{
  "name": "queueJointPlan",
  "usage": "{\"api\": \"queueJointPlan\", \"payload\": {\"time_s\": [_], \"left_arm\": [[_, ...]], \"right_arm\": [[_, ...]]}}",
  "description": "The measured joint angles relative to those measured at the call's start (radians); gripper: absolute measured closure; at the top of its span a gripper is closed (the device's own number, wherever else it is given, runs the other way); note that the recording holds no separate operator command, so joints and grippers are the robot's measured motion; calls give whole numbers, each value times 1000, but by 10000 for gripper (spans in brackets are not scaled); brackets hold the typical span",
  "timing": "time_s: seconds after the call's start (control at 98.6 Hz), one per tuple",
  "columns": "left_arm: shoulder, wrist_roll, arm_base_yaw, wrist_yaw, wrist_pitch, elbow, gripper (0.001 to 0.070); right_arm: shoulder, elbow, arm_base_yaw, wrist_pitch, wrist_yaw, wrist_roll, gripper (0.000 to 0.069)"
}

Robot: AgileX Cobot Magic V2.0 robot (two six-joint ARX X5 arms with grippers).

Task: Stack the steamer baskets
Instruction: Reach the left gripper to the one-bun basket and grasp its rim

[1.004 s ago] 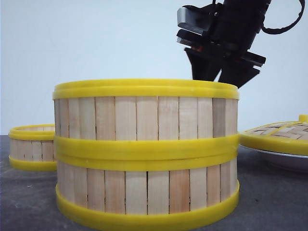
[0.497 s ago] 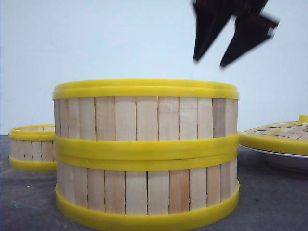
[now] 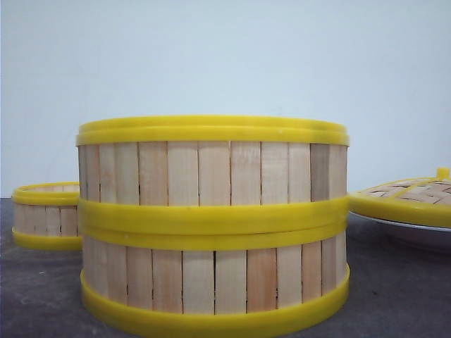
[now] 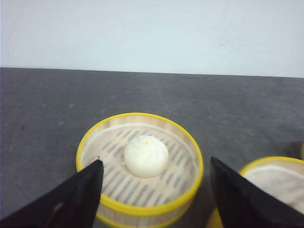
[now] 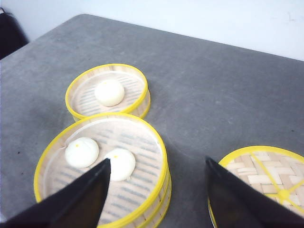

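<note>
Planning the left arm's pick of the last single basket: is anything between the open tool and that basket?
Nothing visible. The left tool hangs open over the single basket, which holds one bun; the stacked baskets sit beside it.

Right claw (image 5: pixel 156 199) was open, empty, above the grey bench (image 5: pixel 199 90). Two-basket stack (image 5: pixel 102 171) held two buns (image 5: pixel 99 156). Single basket (image 5: pixel 108 92) with one bun (image 5: pixel 109 92) stood just beside it. Lid (image 5: pixel 266 178) lay apart.
</note>
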Motion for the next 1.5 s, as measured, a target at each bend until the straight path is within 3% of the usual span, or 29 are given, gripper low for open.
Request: {"api": "queueJointPlan", "payload": {"time_s": [0.223, 0.406, 0.527, 0.791, 1.501], "left_arm": [[257, 8, 91, -11, 58, 101, 270], [505, 11, 207, -13, -21, 278, 270], [671, 12, 247, -12, -89, 388, 270], [923, 15, 254, -5, -171, 542, 272], [1188, 15, 270, -5, -172, 546, 279]], "right_arm": [[-17, 0, 0, -20, 0, 0, 304], [-13, 0, 0, -19, 0, 0, 304], [-13, 0, 2, -19, 0, 0, 304], [-13, 0, 2, -19, 0, -1, 304], [-3, 0, 2, -19, 0, -11, 304]]}}
